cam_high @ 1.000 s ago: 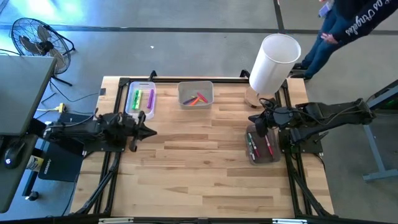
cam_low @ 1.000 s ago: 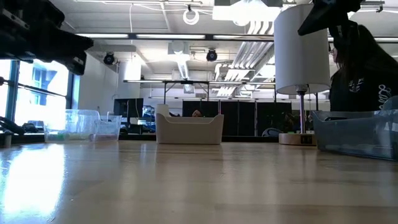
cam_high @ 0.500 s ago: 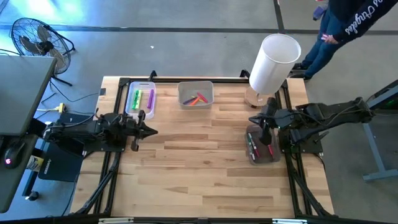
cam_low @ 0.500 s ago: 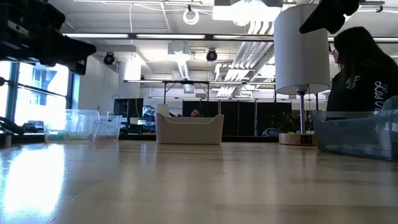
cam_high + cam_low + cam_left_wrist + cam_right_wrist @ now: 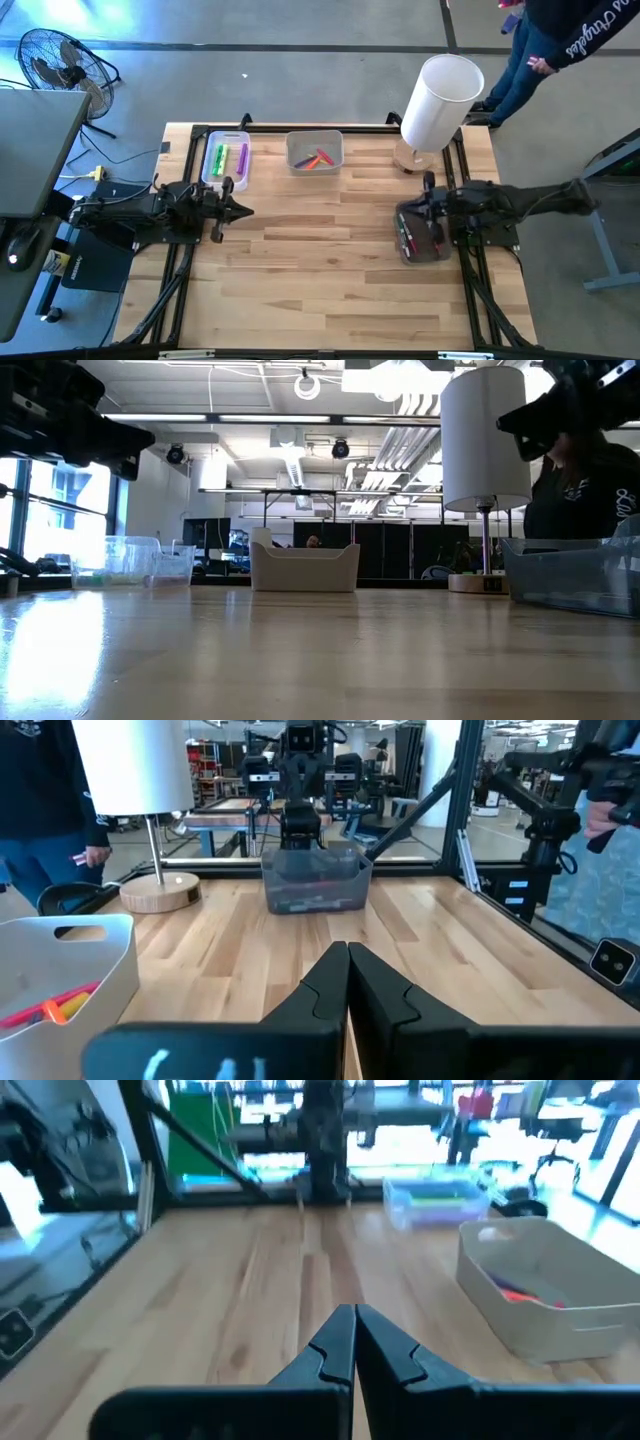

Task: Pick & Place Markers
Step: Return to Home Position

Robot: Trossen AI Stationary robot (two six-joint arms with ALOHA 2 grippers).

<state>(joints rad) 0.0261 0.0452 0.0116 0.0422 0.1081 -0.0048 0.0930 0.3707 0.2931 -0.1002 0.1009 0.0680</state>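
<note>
While hanging above edge of bin (image 5: 421, 258): right hand (image 5: 421, 207), pinched together, covering part of markers (image 5: 405, 236); left hand (image 5: 245, 211), pinched together too, near left side of tabletop (image 5: 320, 265).

Setting: robotics lab in an open industrial hall.
Evidence:
- bare concrete floor (image 5: 300, 30)
- exposed ceiling ducts (image 5: 400, 470) and strip lights (image 5: 280, 417)
- tall windows (image 5: 60, 510)
- wooden table (image 5: 320, 270) inside a black metal frame (image 5: 178, 290)
- one dark robot arm on each side, left arm (image 5: 130, 212) and right arm (image 5: 530, 198)
- markers (image 5: 318, 159) laid in plastic bins (image 5: 296, 140)
- pedestal fan (image 5: 55, 62)
- further benches (image 5: 215, 815) and stands beyond the table
- a person (image 5: 560, 40) standing on the floor nearby
</note>
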